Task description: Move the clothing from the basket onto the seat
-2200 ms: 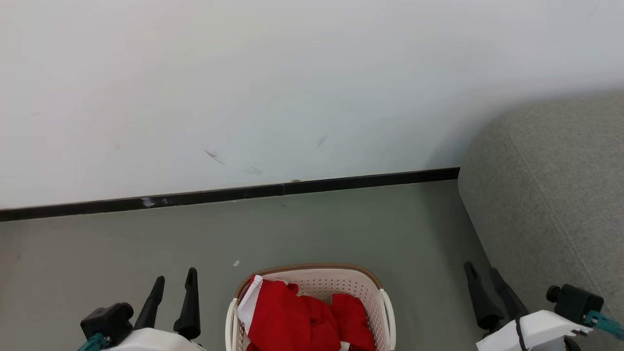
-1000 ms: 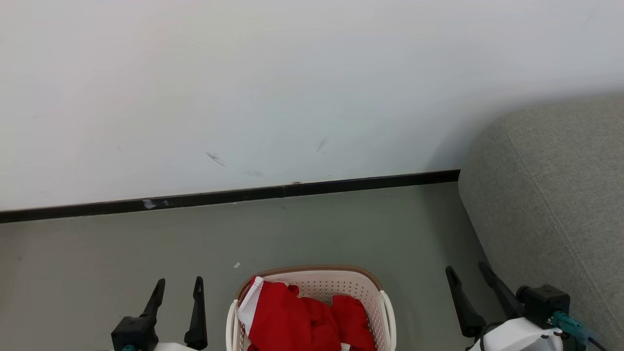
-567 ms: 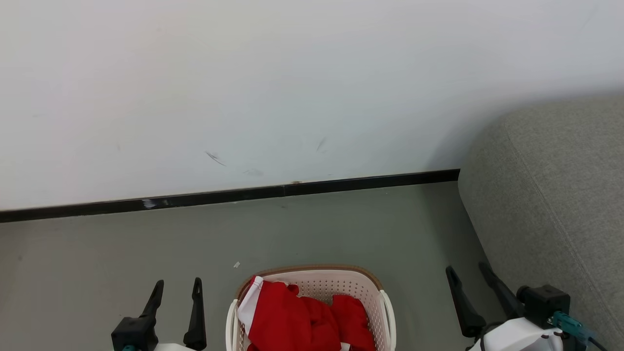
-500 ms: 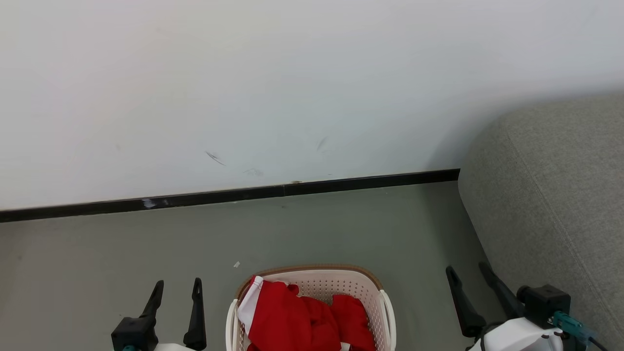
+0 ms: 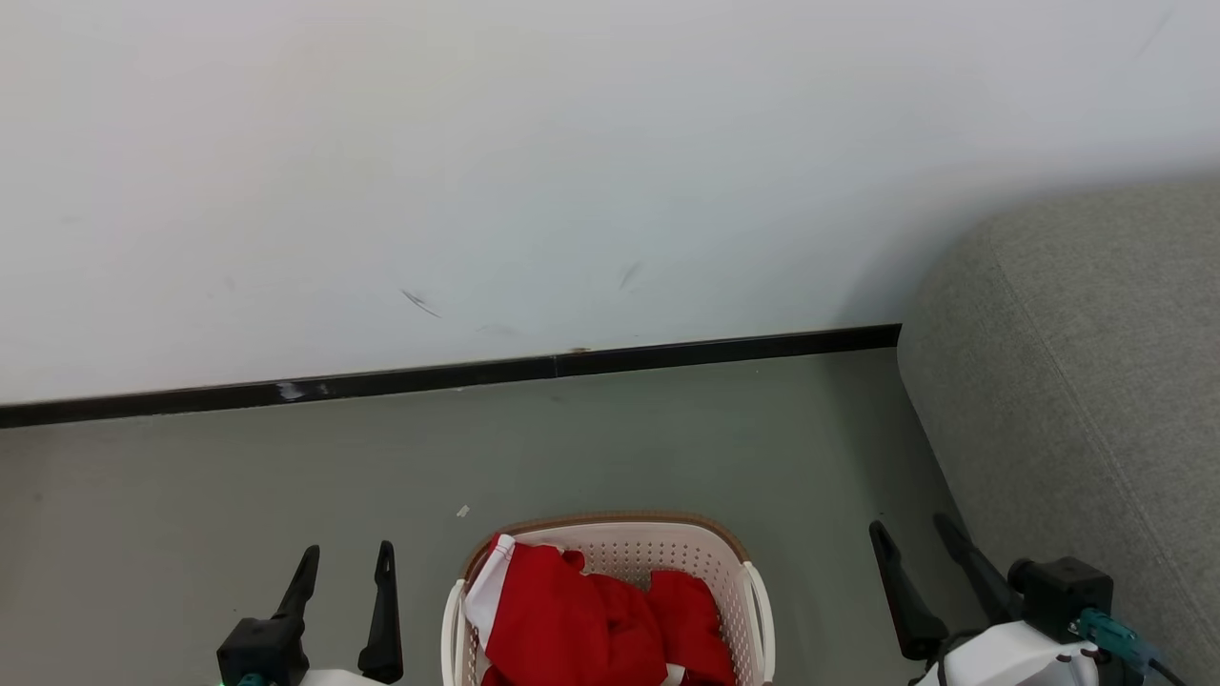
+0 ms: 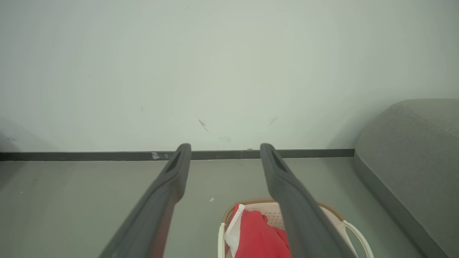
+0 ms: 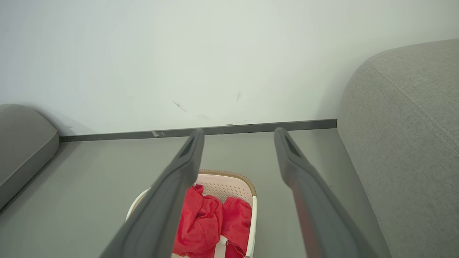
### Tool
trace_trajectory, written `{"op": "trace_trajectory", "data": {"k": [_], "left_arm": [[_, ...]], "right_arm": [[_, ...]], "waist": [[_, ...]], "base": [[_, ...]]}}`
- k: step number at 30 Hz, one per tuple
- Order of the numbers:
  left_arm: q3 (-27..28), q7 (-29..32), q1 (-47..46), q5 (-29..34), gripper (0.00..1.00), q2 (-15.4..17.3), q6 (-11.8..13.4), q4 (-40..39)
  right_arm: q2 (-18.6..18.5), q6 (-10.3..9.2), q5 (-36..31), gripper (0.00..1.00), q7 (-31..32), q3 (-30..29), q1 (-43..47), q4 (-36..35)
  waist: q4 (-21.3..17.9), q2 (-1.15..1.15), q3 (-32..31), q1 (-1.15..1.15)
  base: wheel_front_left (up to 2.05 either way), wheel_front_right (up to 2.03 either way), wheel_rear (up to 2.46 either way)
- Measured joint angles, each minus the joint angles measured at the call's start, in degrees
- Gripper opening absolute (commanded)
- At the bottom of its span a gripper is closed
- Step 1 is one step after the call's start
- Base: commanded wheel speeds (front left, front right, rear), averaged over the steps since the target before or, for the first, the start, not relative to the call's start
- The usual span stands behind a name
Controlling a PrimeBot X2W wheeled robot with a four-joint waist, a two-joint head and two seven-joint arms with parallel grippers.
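Red clothing with a white band lies bunched in the cream basket, which stands on the floor at the bottom middle of the head view. The grey seat rises at the right. My left gripper hangs open to the left of the basket, its fingers empty. On the other side, between basket and seat, my right gripper is open and empty too. The left wrist view has the clothing and the basket low down; the right wrist view looks down at the clothing in the basket.
A white wall with a black skirting strip stands behind the grey floor. A small white scrap lies on the floor. Another grey cushion sits at the far left of the right wrist view.
Over two seconds, both grippers turned slightly. In the last second nothing has moved apart from a slight shift of the camera.
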Motion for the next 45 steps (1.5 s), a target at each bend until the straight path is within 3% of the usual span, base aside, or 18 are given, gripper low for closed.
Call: {"op": "trace_trajectory", "data": {"k": [22,45], "left_arm": [[-2.8,0.0,-4.5,3.9,1.00,0.9,-2.4,3.0],[-8.9,0.0,-13.2,10.6,1.00,1.9,-5.1,9.8]], "right_arm": [[0.0,0.00,0.0,1.00,-0.2,-2.1,0.1,-2.8],[0.1,0.00,1.2,1.00,-0.6,-4.0,-3.4,-8.8]], "waist": [[-1.0,0.00,4.0,0.00],[-3.9,0.00,14.6,-0.01]], "base": [[0.00,0.00,0.00],[0.00,0.00,0.00]]}}
